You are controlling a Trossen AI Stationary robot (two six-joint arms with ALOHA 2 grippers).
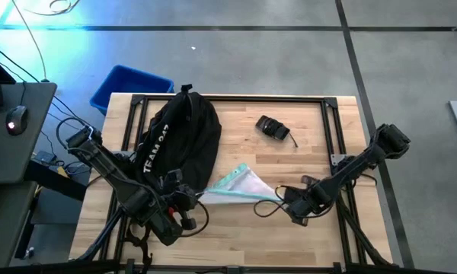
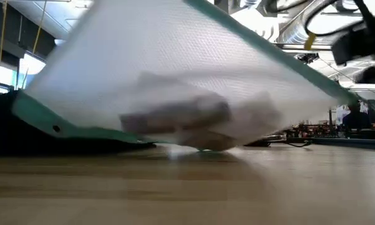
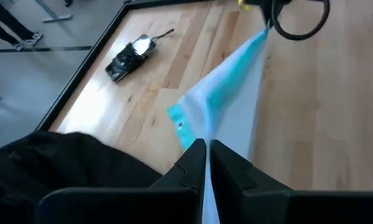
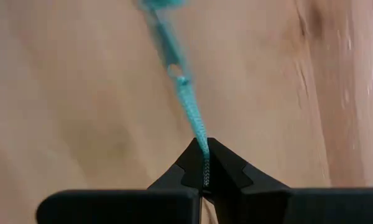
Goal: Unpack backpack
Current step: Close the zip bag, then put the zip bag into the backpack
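Note:
The black backpack (image 1: 179, 141) lies on the table's left half, its near end by my left gripper (image 1: 194, 199). A white mesh pouch with teal trim (image 1: 240, 186) is stretched between that gripper and my right gripper (image 1: 284, 198); both are shut on it. In the low view the pouch (image 2: 187, 81) fills the picture, dark contents (image 2: 175, 112) show through the mesh, and its sagging underside (image 2: 203, 147) is at the tabletop. Whether it touches, I cannot tell. The backpack also shows in the left wrist view (image 3: 62, 168). My left gripper pinches the pouch's teal-trimmed end (image 3: 202, 134) between its two fingers, slanting down from the table's left. The pouch runs away from the fingers toward the other gripper, drawn fairly taut along its trim. My right gripper pinches a thin teal cord (image 4: 202, 146) at the pouch's other end between its fingertips, coming from the table's right. The cord runs straight out from the fingers, taut.
A small black device with a cord (image 1: 273, 127) lies on the far right part of the table. A black cable loop (image 1: 266, 209) hangs by my right gripper. A blue bin (image 1: 129, 87) stands on the floor beyond the table's far left corner. Bare wood shows between pouch and device.

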